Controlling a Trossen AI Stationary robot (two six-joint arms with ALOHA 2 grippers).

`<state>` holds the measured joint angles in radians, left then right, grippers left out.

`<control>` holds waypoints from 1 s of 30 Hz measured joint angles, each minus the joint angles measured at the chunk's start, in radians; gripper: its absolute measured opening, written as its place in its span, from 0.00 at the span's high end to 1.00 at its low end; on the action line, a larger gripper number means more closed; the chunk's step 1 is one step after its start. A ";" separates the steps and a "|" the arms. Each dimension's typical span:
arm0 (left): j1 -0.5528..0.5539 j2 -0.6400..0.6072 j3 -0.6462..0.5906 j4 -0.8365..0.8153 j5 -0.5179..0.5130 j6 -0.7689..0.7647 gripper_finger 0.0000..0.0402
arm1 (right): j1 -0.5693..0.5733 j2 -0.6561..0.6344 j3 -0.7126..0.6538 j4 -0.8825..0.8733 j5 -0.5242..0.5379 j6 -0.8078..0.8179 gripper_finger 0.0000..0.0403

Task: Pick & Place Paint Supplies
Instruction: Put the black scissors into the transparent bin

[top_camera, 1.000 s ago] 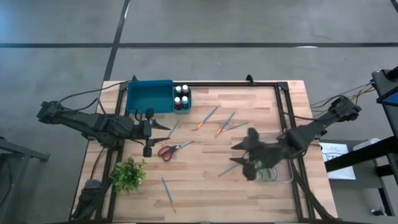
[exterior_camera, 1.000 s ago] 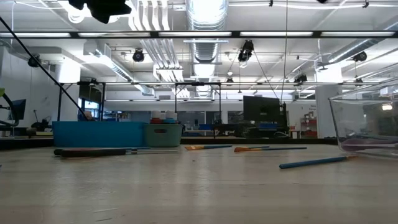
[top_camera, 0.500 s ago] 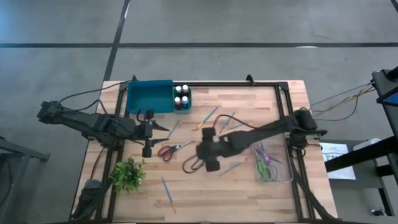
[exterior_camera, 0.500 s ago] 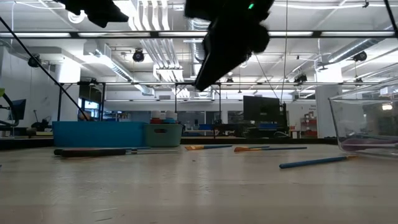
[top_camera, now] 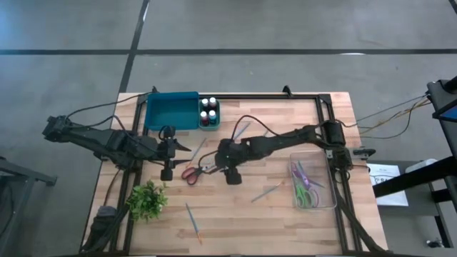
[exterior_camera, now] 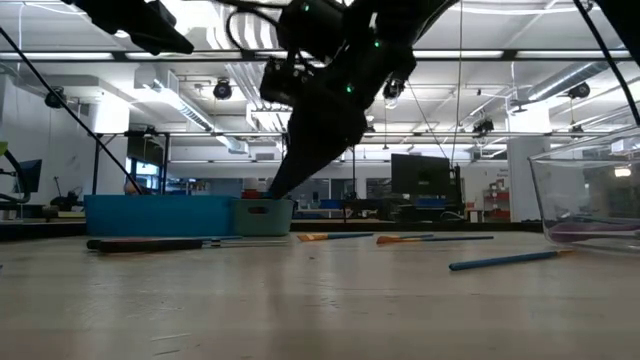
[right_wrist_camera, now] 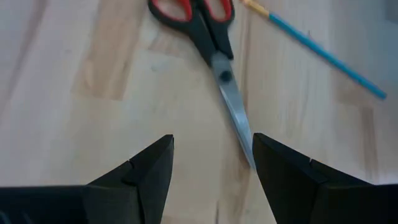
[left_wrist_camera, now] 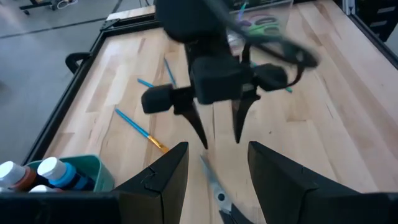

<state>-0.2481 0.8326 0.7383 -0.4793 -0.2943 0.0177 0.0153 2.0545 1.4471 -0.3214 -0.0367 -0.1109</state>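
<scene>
Surface [top_camera: 285, 214]: wood, carrying all items. My right hand [top_camera: 212, 168]: spread wide, empty, above red scissors [top_camera: 191, 173]; should carry on to grasp them. My left hand [top_camera: 187, 147]: open, waiting. Paintbrushes [top_camera: 265, 192]: scattered mid-surface; grip mid-handle.

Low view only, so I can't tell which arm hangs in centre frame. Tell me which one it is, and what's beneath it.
Observer: That's the right gripper, reaching far over from its own side.
Operator: Report what is under it.
Observer: The red-handled scissors. Its open jaws hang over the blades.
Operator: Give me the left arm.
Observer: The left gripper hovers near the teal bin, jaws open and holding nothing.
</scene>
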 joint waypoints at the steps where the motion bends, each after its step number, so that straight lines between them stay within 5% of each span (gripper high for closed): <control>1: 0.000 0.000 0.000 -0.001 0.000 0.000 0.57 | -0.004 0.009 0.000 0.011 -0.003 -0.002 0.47; 30: 0.000 0.000 -0.003 -0.008 0.000 -0.004 0.57 | -0.064 0.109 -0.001 0.210 -0.087 -0.020 0.47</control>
<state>-0.2481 0.8326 0.7353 -0.4870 -0.2939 0.0135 -0.0490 2.1639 1.4460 -0.1113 -0.1237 -0.1307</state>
